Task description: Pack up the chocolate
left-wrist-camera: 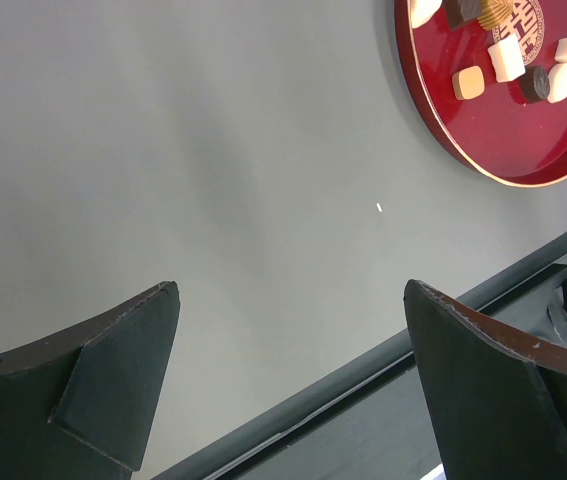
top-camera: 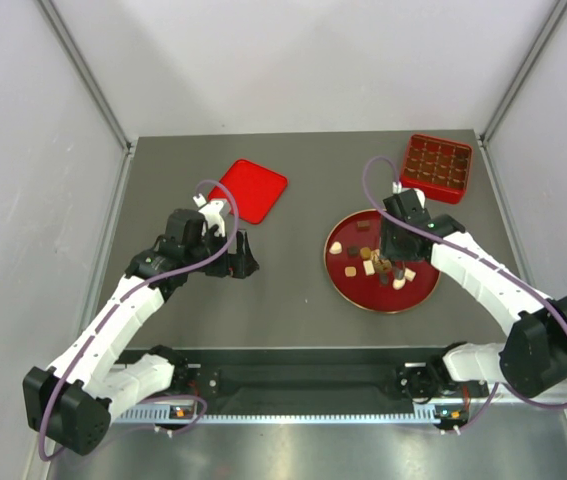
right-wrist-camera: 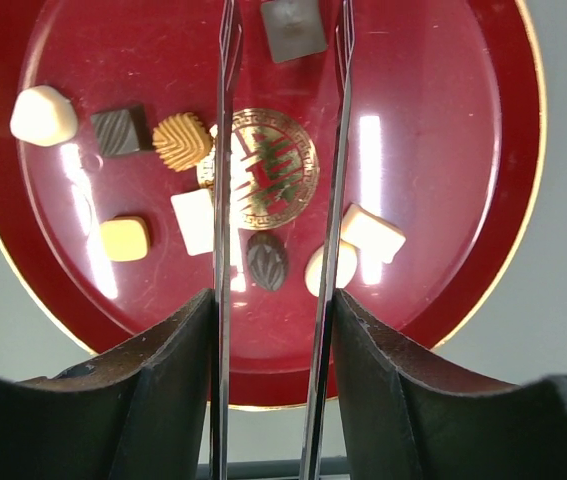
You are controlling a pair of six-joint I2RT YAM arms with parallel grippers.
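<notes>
Several small chocolate pieces lie on the round red plate (top-camera: 363, 295). In the right wrist view I see a cream piece (right-wrist-camera: 43, 115), a dark square (right-wrist-camera: 121, 131), a ridged tan one (right-wrist-camera: 181, 140), a dark oval (right-wrist-camera: 266, 261) and a grey-brown square (right-wrist-camera: 293, 28) around the gold emblem (right-wrist-camera: 268, 170). My right gripper (right-wrist-camera: 273, 295) holds thin metal tongs (right-wrist-camera: 225, 150), whose two arms stand apart above the plate (right-wrist-camera: 443, 300); it hovers over the plate (top-camera: 395, 262). My left gripper (top-camera: 243, 262) is open and empty above bare table (left-wrist-camera: 291, 290).
A red box with a grid of compartments (top-camera: 436, 167) stands at the back right, behind the plate. Its flat red lid (top-camera: 251, 189) lies at the back, left of centre. The plate's rim (left-wrist-camera: 463, 140) shows in the left wrist view, with the table's front rail (left-wrist-camera: 363, 380) below.
</notes>
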